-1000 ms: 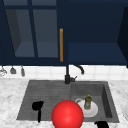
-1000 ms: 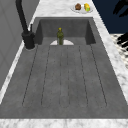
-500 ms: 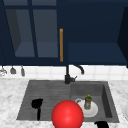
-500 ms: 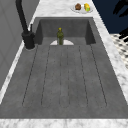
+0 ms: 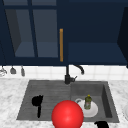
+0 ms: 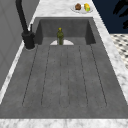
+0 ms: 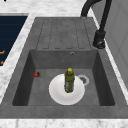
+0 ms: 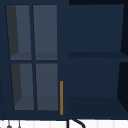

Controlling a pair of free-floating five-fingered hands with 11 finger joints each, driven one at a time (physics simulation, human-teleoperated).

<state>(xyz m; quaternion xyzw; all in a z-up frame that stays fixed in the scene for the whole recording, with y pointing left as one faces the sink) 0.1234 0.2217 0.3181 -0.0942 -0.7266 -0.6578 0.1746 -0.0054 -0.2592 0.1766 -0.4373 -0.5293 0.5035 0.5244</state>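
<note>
Two black hands show in the front view: the left hand hovers in front of the counter, fingers relaxed and holding nothing. Whether the right hand, also in front of the counter, is clenched I cannot tell. Inside the sink's basin, a green bottle stands upright on a white plate, near a small red piece.

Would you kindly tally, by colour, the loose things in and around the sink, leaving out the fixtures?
Black: 2, the left hand and the right hand, in front of the counter.
Red: 2, the ball and the small piece in the basin.
White: 1, the plate in the basin.
Green: 1, the bottle standing on the plate.
Total: 9, counting the plate beside the sink and the brown and the yellow thing on it.
</note>
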